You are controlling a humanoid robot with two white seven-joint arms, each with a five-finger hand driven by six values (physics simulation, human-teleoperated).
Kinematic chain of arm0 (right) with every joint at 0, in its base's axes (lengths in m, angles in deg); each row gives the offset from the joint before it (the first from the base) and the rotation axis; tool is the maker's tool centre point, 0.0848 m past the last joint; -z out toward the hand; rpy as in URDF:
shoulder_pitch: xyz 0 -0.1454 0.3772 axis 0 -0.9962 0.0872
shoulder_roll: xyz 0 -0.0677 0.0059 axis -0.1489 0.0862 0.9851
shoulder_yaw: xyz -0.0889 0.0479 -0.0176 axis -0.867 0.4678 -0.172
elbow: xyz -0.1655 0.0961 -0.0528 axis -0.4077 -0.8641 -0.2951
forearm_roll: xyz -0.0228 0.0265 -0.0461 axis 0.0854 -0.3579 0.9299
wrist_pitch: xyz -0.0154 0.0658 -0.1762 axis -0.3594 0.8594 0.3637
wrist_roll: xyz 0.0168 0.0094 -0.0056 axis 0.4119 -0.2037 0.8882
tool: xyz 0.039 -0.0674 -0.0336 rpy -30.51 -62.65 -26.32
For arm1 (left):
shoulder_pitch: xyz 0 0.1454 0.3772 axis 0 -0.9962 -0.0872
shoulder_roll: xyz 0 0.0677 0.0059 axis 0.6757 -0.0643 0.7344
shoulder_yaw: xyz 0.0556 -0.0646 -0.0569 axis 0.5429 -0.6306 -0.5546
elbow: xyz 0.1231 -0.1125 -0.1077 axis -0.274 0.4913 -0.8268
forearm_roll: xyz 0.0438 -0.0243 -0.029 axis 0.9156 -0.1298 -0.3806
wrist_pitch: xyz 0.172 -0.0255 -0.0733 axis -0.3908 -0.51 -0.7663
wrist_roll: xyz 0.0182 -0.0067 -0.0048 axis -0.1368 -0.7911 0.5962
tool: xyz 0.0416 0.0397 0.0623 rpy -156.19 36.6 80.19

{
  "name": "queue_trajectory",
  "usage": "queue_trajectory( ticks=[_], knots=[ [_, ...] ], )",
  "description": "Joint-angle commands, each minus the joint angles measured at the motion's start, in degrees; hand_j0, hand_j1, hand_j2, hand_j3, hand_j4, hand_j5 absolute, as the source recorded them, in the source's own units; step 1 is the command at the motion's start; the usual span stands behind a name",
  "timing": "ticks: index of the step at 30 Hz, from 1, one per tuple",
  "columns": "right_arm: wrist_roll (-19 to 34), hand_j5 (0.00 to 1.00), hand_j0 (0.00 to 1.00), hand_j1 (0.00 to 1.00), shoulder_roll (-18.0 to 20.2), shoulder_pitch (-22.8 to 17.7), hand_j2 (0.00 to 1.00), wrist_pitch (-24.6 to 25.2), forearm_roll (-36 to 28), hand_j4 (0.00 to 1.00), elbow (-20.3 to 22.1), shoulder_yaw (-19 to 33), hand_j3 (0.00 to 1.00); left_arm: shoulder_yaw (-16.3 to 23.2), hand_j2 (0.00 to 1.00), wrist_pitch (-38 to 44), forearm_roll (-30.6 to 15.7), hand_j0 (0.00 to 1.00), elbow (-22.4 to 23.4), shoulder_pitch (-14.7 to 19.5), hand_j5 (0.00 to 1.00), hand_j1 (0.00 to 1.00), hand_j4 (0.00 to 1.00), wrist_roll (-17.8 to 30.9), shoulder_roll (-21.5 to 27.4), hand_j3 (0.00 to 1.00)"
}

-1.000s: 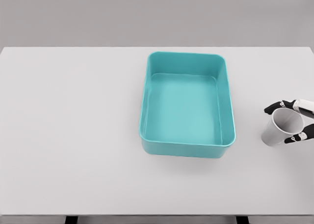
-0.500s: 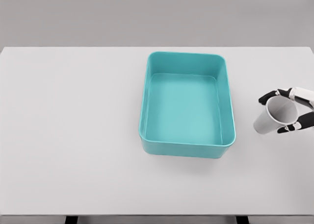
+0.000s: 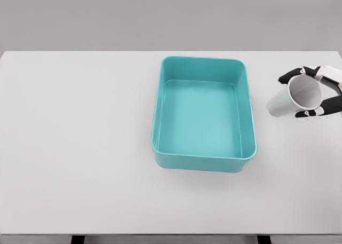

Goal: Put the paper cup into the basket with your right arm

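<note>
A white paper cup (image 3: 291, 97) hangs tilted above the table at the right, its open mouth turned toward the camera and to the right. My right hand (image 3: 312, 92) comes in from the right edge and is shut on the cup near its rim, black fingertips (image 3: 288, 75) wrapped over the top and under the bottom. The teal basket (image 3: 251, 116) sits on the white table (image 3: 80, 148) in the middle, empty, just left of the cup. The left arm does not show.
Only the basket stands on the white table. The table's near edge runs along the bottom of the view, its far edge against a grey wall.
My right hand has lifted the paper cup up off the table and carried it slightly left, toward the basket's right wall. The cup has tilted more onto its side.
</note>
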Motion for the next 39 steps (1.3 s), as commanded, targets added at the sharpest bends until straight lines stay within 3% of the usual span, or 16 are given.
queue_trajectory(
  ticks=[1,16,26,29,33,37,39],
  knots=[
    [0.3,0.72,0.72,0.72,-1.9,0.1,0.72,0.1,-0.2,0.72,0.3,1.6,0.72,0.0,1.00,0.0,0.0,1.00,0.0,0.0,1.00,1.00,1.00,0.0,0.0,1.00],
    [0.3,0.72,0.72,0.72,-12.9,4.3,0.72,0.3,5.6,0.72,0.3,3.7,0.72,0.0,1.00,0.0,0.0,1.00,0.0,0.1,1.00,1.00,1.00,0.0,0.0,1.00],
    [0.3,0.73,0.73,0.73,-24.0,5.5,0.73,4.0,17.1,0.73,-0.4,3.4,0.73,0.0,1.00,0.0,0.0,1.00,0.0,0.0,1.00,1.00,1.00,0.0,0.0,1.00],
    [0.3,0.74,0.74,0.74,-26.3,6.5,0.74,3.9,19.2,0.74,-2.7,3.2,0.74,0.0,1.00,0.0,0.0,1.00,0.0,0.0,1.00,1.00,1.00,0.0,0.0,1.00],
    [0.3,0.73,0.73,0.73,-29.3,7.0,0.73,4.8,26.2,0.73,-4.1,3.2,0.73,0.0,1.00,0.0,0.0,1.00,0.0,0.1,1.00,1.00,1.00,0.0,0.0,1.00],
    [0.3,0.74,0.74,0.74,-31.0,7.9,0.74,9.5,38.7,0.74,-3.1,3.5,0.74,0.0,1.00,0.0,0.0,1.00,0.0,0.1,1.00,1.00,1.00,0.0,0.0,1.00],
    [0.3,0.74,0.74,0.74,-32.0,8.6,0.74,14.2,46.2,0.74,0.5,3.4,0.74,0.0,1.00,0.0,0.0,1.00,0.0,0.0,1.00,1.00,1.00,0.0,0.0,1.00]
  ],
)
